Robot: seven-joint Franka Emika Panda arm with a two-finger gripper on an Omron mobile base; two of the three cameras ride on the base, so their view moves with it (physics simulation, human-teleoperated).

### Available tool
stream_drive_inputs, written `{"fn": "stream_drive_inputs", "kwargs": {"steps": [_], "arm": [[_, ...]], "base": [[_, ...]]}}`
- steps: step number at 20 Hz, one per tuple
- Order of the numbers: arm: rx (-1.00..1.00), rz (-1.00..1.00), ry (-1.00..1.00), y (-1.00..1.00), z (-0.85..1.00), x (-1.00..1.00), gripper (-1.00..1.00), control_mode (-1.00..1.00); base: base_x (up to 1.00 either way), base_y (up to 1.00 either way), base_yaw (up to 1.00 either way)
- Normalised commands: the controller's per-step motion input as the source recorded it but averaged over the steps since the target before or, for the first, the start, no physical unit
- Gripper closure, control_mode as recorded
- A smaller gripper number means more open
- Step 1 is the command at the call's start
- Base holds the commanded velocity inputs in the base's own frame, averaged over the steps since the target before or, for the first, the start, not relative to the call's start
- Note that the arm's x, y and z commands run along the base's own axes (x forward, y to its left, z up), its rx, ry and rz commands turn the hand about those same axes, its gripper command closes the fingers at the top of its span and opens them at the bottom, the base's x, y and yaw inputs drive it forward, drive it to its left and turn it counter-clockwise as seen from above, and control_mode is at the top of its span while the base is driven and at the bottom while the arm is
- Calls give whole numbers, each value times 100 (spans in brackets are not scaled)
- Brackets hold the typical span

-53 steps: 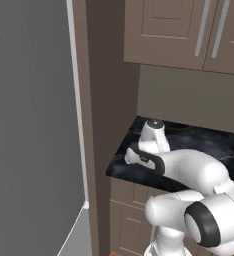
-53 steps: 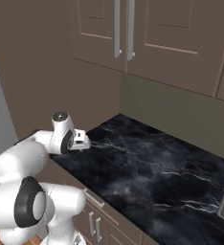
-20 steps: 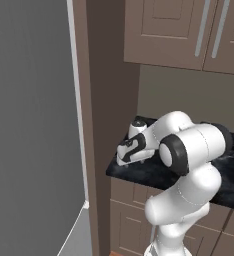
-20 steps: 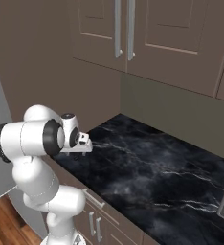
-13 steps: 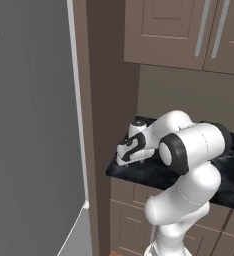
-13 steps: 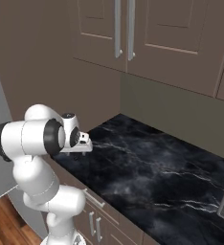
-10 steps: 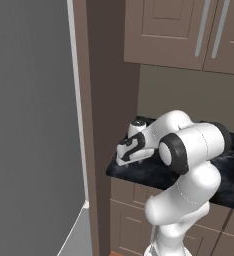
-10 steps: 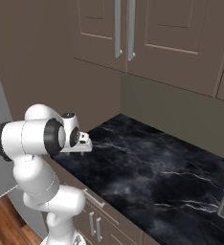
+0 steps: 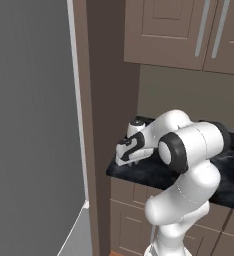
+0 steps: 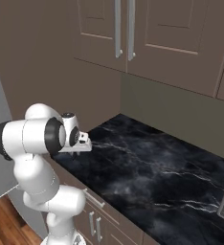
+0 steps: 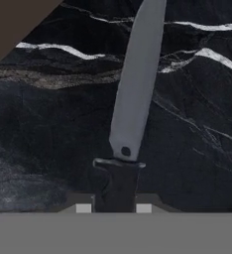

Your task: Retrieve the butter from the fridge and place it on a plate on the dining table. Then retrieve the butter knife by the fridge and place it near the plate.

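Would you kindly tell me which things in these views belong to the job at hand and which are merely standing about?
Belongs to the job:
- butter knife, lying on the black counter, its dark handle between the pincer fingers
- fridge, its grey side to the left of the counter

Merely standing about:
- upper cabinets
- lower cabinets under the counter

Black marble counter (image 10: 147, 167) seemingly bears a grey-bladed butter knife (image 11: 133, 104).

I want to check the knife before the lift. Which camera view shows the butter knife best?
The hand view: the butter knife lies on the black counter, grey blade ahead, dark handle between the fingertips of the shut gripper. In both base views the hand covers it.
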Motion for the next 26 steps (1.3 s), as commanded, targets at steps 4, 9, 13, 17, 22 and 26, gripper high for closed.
{"fn": "stream_drive_inputs", "kwargs": {"steps": [4, 9, 13, 17, 22, 26], "arm": [[0, 0, 0, -28, -6, 1, 100, -100], [0, -5, 0, -61, 43, -34, 100, -100], [4, -14, 5, -50, 91, -74, 100, -100], [6, -10, 11, -22, 100, -99, 100, -100], [4, -3, 3, -6, 79, -100, 100, -100], [0, 0, -6, 0, 59, -100, 100, -100]], "base": [[0, 0, 0], [0, 0, 0], [0, 0, 0], [0, 0, 0], [0, 0, 0], [0, 0, 0]]}}
